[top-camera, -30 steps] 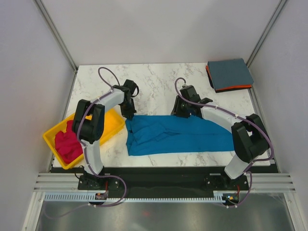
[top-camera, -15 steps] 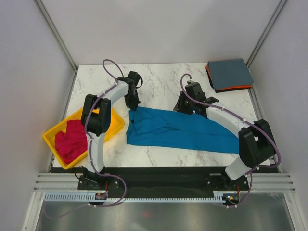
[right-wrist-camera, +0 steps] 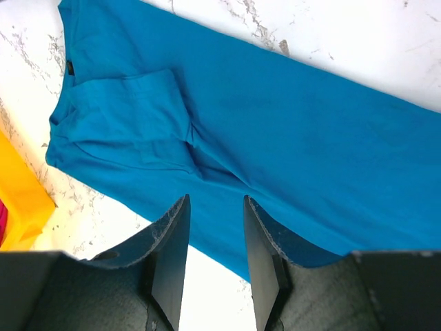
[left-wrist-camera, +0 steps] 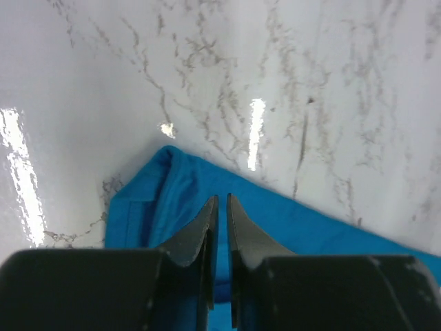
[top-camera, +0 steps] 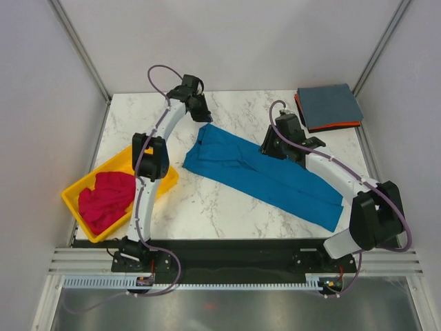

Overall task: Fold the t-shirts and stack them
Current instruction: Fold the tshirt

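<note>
The bright blue t-shirt [top-camera: 265, 176] lies flat as a long diagonal band across the marble table, collar end far-left and hem end near-right. My left gripper [top-camera: 204, 117] hovers just past the collar end. In the left wrist view its jaws [left-wrist-camera: 220, 200] stand a thin slit apart over the blue cloth [left-wrist-camera: 179, 200], with nothing between them. My right gripper [top-camera: 269, 149] hangs over the shirt's middle, open [right-wrist-camera: 215, 200] above the blue cloth [right-wrist-camera: 275, 117] and holding nothing. The magenta-red t-shirt [top-camera: 107, 200] sits crumpled in a tray. A folded slate grey-blue t-shirt [top-camera: 329, 105] rests on a folded orange one [top-camera: 344, 125].
The yellow tray [top-camera: 162, 185] stands at the table's left edge, partly overhanging it, and its corner [right-wrist-camera: 17, 200] shows in the right wrist view. The folded stack sits at the far right corner. White walls and frame posts enclose the table.
My left arm has reached toward the far side, dragging the blue shirt's collar end with it, so the shirt now lies diagonally. The left jaws have parted slightly. My right gripper shifted a little farther back.
</note>
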`<state>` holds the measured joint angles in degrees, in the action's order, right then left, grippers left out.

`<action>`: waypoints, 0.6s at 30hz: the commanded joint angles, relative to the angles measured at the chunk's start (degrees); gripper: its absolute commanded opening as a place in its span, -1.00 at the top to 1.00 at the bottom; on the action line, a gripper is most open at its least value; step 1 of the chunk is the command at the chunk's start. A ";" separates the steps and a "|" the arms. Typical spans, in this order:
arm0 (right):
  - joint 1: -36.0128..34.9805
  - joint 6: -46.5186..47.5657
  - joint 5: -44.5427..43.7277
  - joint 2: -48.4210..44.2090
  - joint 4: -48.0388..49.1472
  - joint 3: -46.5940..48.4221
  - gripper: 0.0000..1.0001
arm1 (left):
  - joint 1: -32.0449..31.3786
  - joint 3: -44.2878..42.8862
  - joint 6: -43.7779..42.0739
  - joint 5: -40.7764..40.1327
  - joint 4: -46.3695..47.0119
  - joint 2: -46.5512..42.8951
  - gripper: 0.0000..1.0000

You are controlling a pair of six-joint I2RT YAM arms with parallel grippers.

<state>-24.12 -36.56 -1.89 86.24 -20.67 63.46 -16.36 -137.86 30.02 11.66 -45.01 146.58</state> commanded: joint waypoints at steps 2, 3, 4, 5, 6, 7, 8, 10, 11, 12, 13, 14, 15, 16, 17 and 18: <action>0.39 0.96 -1.10 -5.19 -2.01 0.62 0.10 | 0.19 5.48 -2.24 7.41 3.97 -15.32 0.64; 0.30 0.79 -0.92 -5.81 -2.10 -0.43 0.10 | -0.07 10.37 -2.68 7.24 3.88 -17.45 0.64; 0.30 0.61 -0.57 -6.51 -2.27 -0.97 0.10 | -0.16 13.21 -2.77 7.15 3.88 -20.08 0.64; 0.30 0.26 -0.31 -8.09 -2.27 -1.58 0.10 | -0.42 15.93 -2.60 6.80 3.88 -24.11 0.64; 0.30 -0.09 0.22 -8.88 -2.45 -2.80 0.10 | -0.78 18.74 -2.25 5.06 3.88 -26.41 0.65; 0.30 -0.44 0.48 -9.68 -2.54 -3.34 0.10 | -1.74 24.34 -1.90 3.99 3.88 -28.26 0.67; 0.30 -0.71 0.83 -11.16 -2.62 -3.87 0.10 | -2.44 26.83 -1.81 3.03 3.88 -29.94 0.70; 0.30 -1.15 1.80 -12.58 -3.06 -4.92 0.10 | -4.72 34.19 -1.20 -0.22 3.88 -34.33 0.74; 0.30 -1.15 1.72 -13.72 -3.33 -5.19 0.10 | -5.52 36.59 -0.67 -1.19 3.88 -35.74 0.76; 0.30 -1.06 1.80 -14.25 -3.68 -5.36 0.10 | -6.31 38.87 0.55 -3.20 3.88 -37.67 0.80; 0.30 -1.06 3.19 -14.78 -4.72 -5.45 0.10 | -7.36 42.90 1.26 -4.35 3.88 -38.64 0.82; 0.30 -1.06 3.21 -15.83 -5.08 -5.54 0.10 | -7.89 44.68 1.70 -5.15 4.14 -39.18 0.83; 0.30 -0.97 3.21 -16.45 -5.35 -5.89 0.10 | -8.25 46.09 2.49 -6.20 4.32 -39.44 0.85; 0.30 -0.97 3.12 -17.06 -5.78 -6.15 0.09 | -8.68 47.93 2.67 -6.39 4.58 -39.18 0.85; 0.30 -1.06 2.95 -18.20 -5.79 -6.42 0.10 | -8.78 48.21 2.67 -6.39 4.58 -38.66 0.86; 0.30 -1.06 2.86 -18.73 -5.88 -6.94 0.08 | -8.86 48.39 2.67 -6.39 4.67 -37.70 0.88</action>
<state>-23.99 -37.26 0.36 70.35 -25.36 57.39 -25.63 -91.61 30.81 8.91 -40.69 107.31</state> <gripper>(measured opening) 0.455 0.069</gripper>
